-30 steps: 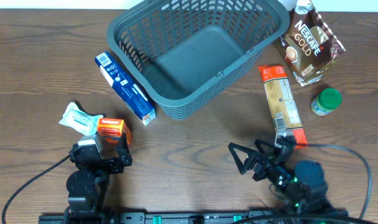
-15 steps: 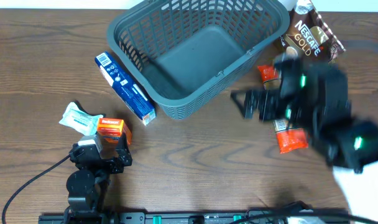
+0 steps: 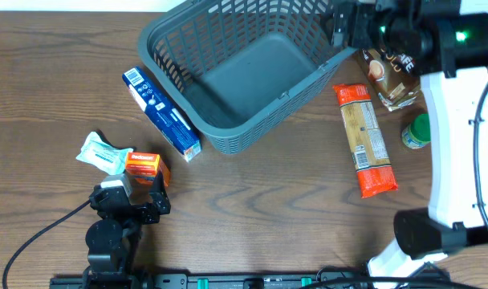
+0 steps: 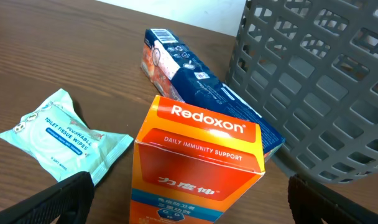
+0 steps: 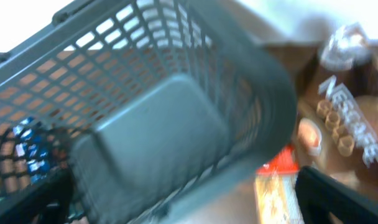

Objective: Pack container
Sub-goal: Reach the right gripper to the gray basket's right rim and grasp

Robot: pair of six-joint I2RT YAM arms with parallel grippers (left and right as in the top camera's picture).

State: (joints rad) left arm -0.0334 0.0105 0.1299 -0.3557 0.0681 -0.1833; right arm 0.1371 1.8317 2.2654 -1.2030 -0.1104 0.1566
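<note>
Progress: nothing packed. The container [image 3: 252, 128] sits at the table's 12 o'clock, its floor bare. Outside it lie the blue carton [image 3: 161, 112], wipes packet [image 3: 95, 151], Redoxon box [image 4: 198, 155], orange packet [image 3: 364, 140], Nescafé Gold pouch [image 3: 391, 76] and green-lidded jar [image 3: 416, 130].

The right gripper [image 3: 340, 26] reaches over the container's 2 o'clock corner, jaws wide, empty. The left gripper [image 3: 140, 186] sits at 7 o'clock, jaws wide, the Redoxon box just ahead.

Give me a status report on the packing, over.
Left gripper open behind Redoxon box. Right gripper open, empty, at right rim of container. Container empty; nothing blocking it.
</note>
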